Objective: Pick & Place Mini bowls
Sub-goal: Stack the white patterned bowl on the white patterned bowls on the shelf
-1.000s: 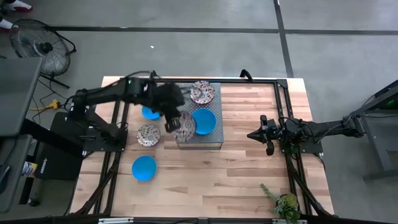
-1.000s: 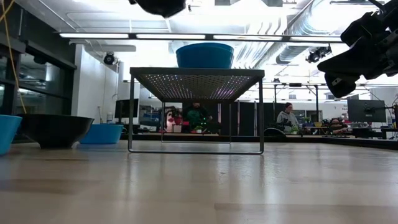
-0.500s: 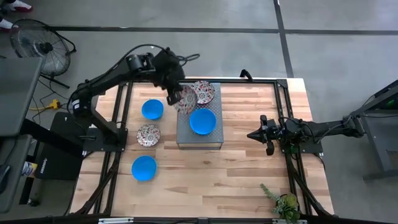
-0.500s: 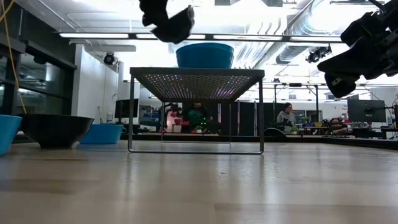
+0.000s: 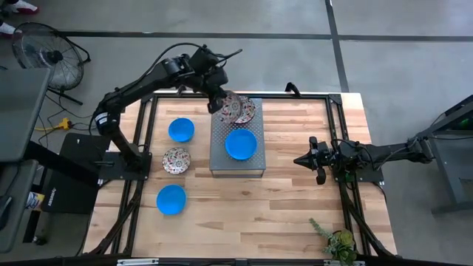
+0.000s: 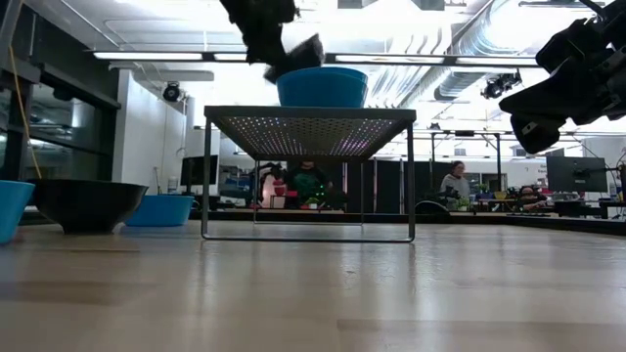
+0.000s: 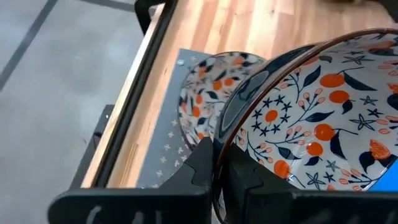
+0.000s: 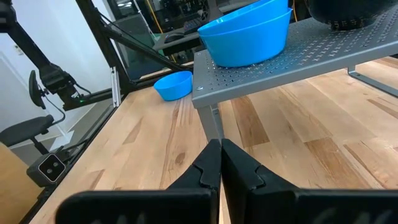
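My left gripper [image 5: 222, 103] is over the far end of the grey perforated stand [image 5: 236, 164], shut on a floral mini bowl [image 5: 228, 110]. In the low view the gripper [image 6: 269, 39] and bowl [image 6: 305, 51] hang above the stand top. A second floral bowl [image 5: 247, 111] and a blue bowl [image 5: 240, 144] rest on the stand. On the table left of the stand sit a blue bowl [image 5: 181, 130], a floral bowl [image 5: 176, 160] and another blue bowl [image 5: 171, 199]. My right gripper [image 5: 301, 159] waits shut, right of the stand. My left gripper pinches the floral bowl by its rim [image 7: 222, 127], one finger inside the bowl and one outside. The bowl [image 7: 323, 118] is lifted clear of the stand and tilted, with its patterned inside turned toward the wrist camera. It hangs just beside the other floral bowl [image 7: 208, 93].
The stand is a small raised table on thin legs [image 6: 207, 176]. A black frame rail [image 5: 310, 94] runs along the table's far edge. A small potted plant [image 5: 338, 242] stands at the near right corner. Bare wood lies between the stand and my right gripper [image 8: 219, 149].
My left gripper has carried the floral bowl from over the stand's near left part toward the table's far edge and slightly right, coming down into the low view. It has kept its hold throughout. The right arm has stayed still.
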`<state>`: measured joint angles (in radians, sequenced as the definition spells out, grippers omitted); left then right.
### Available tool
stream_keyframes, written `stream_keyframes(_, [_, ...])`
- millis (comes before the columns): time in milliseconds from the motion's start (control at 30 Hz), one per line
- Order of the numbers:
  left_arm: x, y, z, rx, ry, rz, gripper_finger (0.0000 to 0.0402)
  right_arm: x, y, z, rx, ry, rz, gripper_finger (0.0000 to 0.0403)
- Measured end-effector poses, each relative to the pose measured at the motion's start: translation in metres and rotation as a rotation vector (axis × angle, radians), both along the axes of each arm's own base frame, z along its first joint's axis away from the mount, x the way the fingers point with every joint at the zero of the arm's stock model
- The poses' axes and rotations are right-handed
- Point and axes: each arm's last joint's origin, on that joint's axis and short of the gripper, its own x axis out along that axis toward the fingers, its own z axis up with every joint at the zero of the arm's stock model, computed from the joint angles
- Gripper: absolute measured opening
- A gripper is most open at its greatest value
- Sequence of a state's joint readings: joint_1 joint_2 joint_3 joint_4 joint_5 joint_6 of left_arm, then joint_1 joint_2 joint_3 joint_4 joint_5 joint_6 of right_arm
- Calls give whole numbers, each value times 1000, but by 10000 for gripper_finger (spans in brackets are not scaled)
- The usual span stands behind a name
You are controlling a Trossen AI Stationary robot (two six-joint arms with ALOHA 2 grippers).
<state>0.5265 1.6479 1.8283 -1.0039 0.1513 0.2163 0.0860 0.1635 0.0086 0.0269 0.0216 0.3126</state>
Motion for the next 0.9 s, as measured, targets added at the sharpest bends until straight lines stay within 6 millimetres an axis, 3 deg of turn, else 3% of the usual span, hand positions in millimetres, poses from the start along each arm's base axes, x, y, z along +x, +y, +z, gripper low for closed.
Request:
stream_keyframes(200, [7, 11, -5, -74, -54, 77, 4, 0, 0, 0, 0, 0, 0, 0])
stream_keyframes(900, [11, 20, -16, -358, -107, 474, 3, 0, 0, 0, 0, 0, -1, 0])
